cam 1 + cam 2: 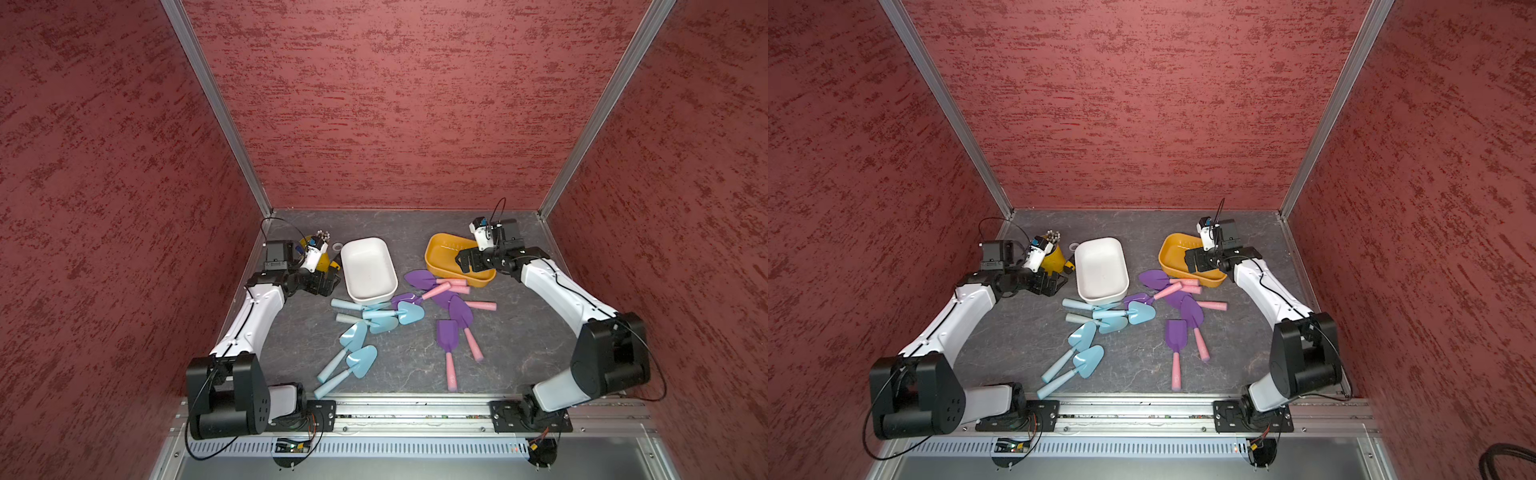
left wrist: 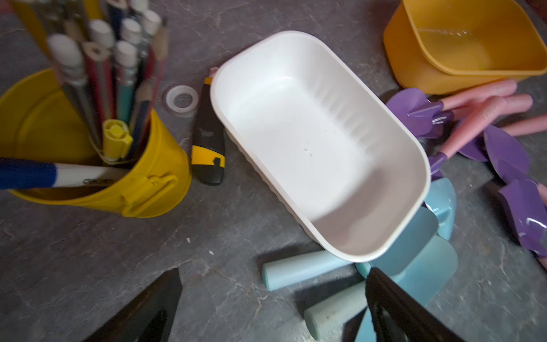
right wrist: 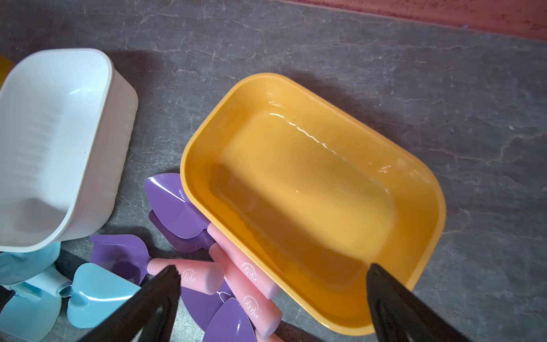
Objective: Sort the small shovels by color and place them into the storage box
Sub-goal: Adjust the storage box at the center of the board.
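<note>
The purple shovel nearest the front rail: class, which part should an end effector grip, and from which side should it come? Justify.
Grip the pink handle of that purple shovel mid-length, coming from above with jaws across it. The handle is a round bar lying flat with bare table on either side; the blade is thin and lies flat.

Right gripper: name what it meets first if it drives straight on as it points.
Probably the orange box: the open right gripper points into its empty inside, though depth is unclear.

White box [image 1: 369, 270], orange box [image 1: 446, 259].
</note>
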Robot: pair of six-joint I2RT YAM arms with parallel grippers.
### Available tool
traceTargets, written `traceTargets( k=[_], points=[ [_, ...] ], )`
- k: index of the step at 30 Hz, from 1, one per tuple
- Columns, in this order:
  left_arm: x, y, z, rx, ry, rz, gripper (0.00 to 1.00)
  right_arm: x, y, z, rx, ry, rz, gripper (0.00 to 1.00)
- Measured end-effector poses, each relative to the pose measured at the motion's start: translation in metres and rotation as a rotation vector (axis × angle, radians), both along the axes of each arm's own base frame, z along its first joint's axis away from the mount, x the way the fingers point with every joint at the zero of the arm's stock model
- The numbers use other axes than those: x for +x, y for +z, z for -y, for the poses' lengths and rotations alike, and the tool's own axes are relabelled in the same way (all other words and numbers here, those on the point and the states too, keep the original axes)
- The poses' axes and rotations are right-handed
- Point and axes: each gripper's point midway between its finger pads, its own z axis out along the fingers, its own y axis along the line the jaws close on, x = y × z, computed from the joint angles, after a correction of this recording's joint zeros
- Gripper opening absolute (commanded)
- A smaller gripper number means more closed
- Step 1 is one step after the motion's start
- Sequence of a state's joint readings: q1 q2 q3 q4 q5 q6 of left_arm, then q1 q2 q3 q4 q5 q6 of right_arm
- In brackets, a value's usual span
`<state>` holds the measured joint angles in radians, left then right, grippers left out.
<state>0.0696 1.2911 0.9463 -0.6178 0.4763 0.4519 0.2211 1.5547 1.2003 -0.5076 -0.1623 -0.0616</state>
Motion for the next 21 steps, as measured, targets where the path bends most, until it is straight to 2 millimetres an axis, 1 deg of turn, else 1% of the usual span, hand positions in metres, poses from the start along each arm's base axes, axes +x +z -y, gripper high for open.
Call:
traceTargets(
  k=[2,5,8,12,15,17,21],
  points=[
    [-0.012,0.004,0.012,-0.004,-0.067,-0.036,1.0,0.0,-0.004,-0.002,-0.012,0.017,-0.025,0.92],
    [-0.026,0.014,0.034,-0.015,-0.162,-0.075,1.0,-0.001,-0.005,-0.006,-0.025,0.051,-0.054,0.88],
    [-0.029,0.025,0.058,-0.023,-0.246,-0.092,1.0,-0.001,-0.004,-0.008,-0.035,0.08,-0.072,0.84],
    [-0.022,0.032,0.09,-0.02,-0.341,-0.105,1.0,-0.001,-0.002,-0.012,-0.04,0.116,-0.094,0.79],
    [-0.014,0.032,0.108,-0.024,-0.371,-0.122,1.0,0.001,-0.001,-0.017,-0.046,0.143,-0.105,0.74],
    [-0.01,0.027,0.117,-0.031,-0.375,-0.148,1.0,0.003,-0.004,-0.021,-0.054,0.163,-0.116,0.71],
    [-0.012,0.013,0.124,-0.045,-0.372,-0.206,1.0,0.005,-0.016,-0.03,-0.07,0.197,-0.152,0.65]
  ],
)
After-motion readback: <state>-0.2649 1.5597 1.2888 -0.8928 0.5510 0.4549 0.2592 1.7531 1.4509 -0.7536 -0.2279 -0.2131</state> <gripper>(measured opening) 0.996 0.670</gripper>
